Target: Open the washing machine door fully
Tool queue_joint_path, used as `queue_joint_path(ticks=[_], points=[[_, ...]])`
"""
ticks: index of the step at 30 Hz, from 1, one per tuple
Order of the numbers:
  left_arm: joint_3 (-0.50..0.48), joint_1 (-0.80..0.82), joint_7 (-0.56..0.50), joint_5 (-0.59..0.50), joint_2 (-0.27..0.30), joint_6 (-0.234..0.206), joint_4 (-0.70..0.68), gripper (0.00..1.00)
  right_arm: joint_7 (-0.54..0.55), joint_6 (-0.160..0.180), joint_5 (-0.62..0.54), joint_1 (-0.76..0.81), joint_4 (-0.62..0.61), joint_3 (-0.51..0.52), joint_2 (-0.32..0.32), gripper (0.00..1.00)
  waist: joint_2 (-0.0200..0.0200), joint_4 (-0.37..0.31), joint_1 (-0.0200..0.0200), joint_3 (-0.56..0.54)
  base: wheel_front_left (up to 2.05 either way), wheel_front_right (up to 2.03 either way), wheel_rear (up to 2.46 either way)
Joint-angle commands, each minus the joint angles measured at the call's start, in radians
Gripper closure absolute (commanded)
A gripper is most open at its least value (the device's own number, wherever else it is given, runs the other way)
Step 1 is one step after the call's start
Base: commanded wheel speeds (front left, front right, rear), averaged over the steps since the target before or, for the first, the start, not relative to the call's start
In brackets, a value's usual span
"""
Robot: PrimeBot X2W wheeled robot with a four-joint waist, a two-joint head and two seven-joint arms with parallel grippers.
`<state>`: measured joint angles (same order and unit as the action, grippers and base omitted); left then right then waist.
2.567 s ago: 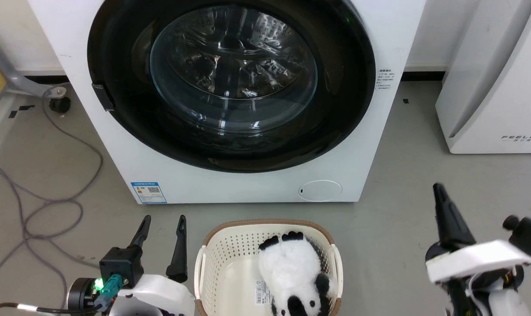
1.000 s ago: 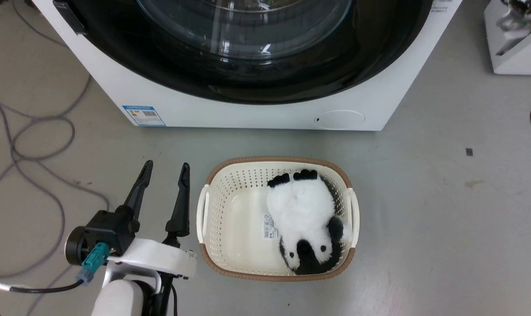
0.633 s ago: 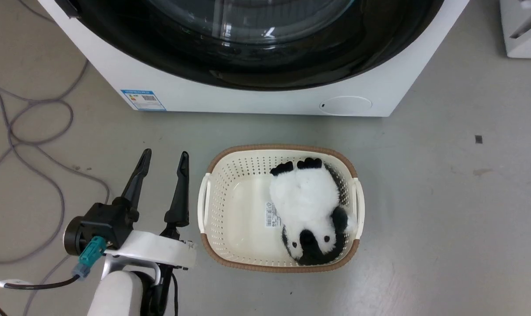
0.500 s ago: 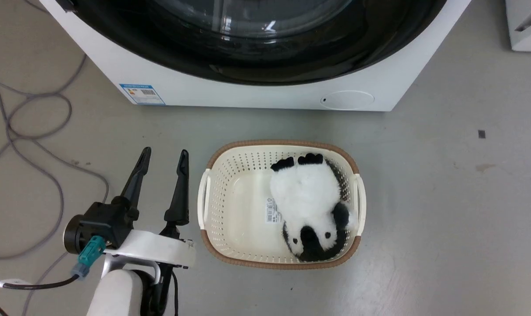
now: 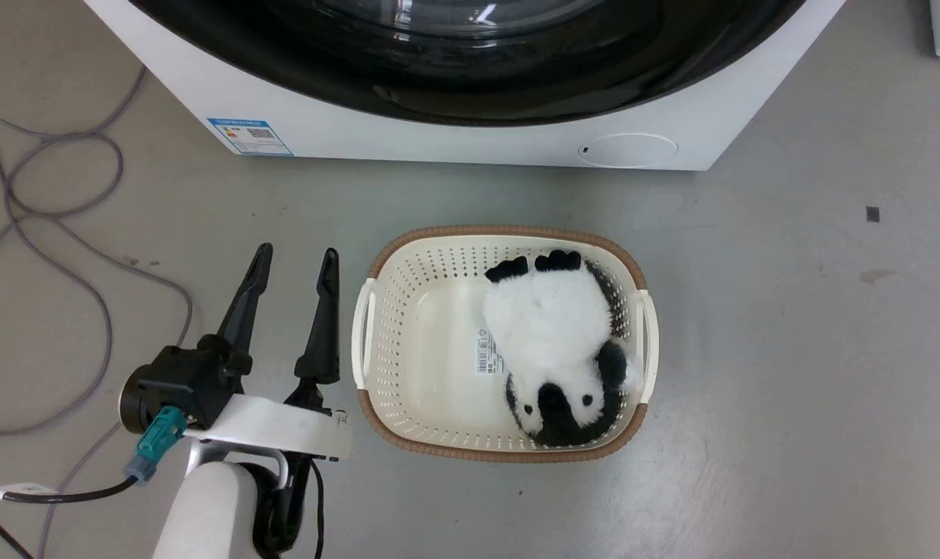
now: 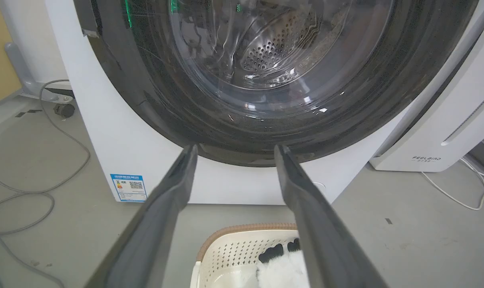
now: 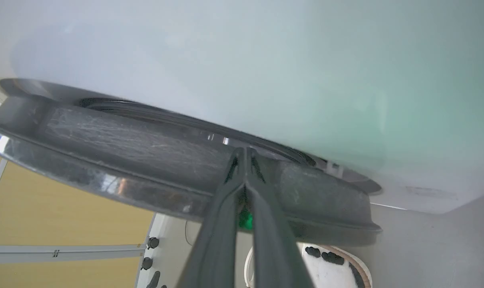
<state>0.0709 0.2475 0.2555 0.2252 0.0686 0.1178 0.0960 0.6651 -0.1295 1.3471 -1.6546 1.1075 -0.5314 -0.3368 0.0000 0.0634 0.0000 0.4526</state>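
Note:
The washing machine [image 5: 438, 144] fills the top of the head view, showing only the lower arc of its glossy black washing machine door [image 5: 470, 85]. My left gripper [image 5: 296, 255] hovers open over the floor left of a basket, short of the machine. In the left wrist view its fingers [image 6: 174, 200] frame the door [image 6: 242, 136], which looks closed against the front. My right gripper [image 7: 243, 151] is shut, its tips at the seam between the door's dark grey rim [image 7: 126, 148] and the machine's white front [image 7: 265, 60]. Nothing shows between the fingers.
A cream laundry basket [image 5: 369, 326] holding a panda plush [image 5: 551, 326] sits on the grey floor just before the machine. Grey cables [image 5: 58, 256] loop at the left. A white FEELBIRD appliance [image 6: 445, 132] stands right of the machine.
The head camera has tipped downward, so the machine slid up the view and the basket came fully in. The right arm rose out of the head view. My left gripper stays open.

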Motion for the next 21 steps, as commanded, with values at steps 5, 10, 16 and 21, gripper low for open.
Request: queue_joint_path(ticks=[5, 10, 16, 21], points=[[0.0, 0.013, 0.006, 0.004, -0.008, 0.007, 0.011, 0.0, 0.066, -0.001, 0.028, 0.024, -0.023, -0.016, 0.013, 1.0, 0.0, -0.001, 0.0, -0.017, 0.0, 0.0, 0.0], [0.005, 0.008, 0.006, 0.004, -0.011, 0.008, 0.022, 0.0, 0.107, -0.001, 0.039, 0.078, -0.065, -0.017, 0.006, 1.0, 0.0, -0.002, 0.0, -0.041, 0.0, 0.0, 0.0], [0.008, -0.002, 0.006, 0.003, -0.014, 0.009, 0.039, 0.0, 0.131, -0.001, 0.046, 0.182, -0.134, -0.021, -0.015, 1.0, 0.0, -0.004, 0.0, -0.087, 0.0, 0.0, 0.0], [0.0, -0.022, 0.006, 0.004, -0.016, 0.007, 0.048, 0.0, 0.147, -0.001, 0.063, 0.288, -0.202, -0.019, -0.027, 1.0, 0.0, -0.008, 0.0, -0.137, 0.0, 0.0, 0.0]])
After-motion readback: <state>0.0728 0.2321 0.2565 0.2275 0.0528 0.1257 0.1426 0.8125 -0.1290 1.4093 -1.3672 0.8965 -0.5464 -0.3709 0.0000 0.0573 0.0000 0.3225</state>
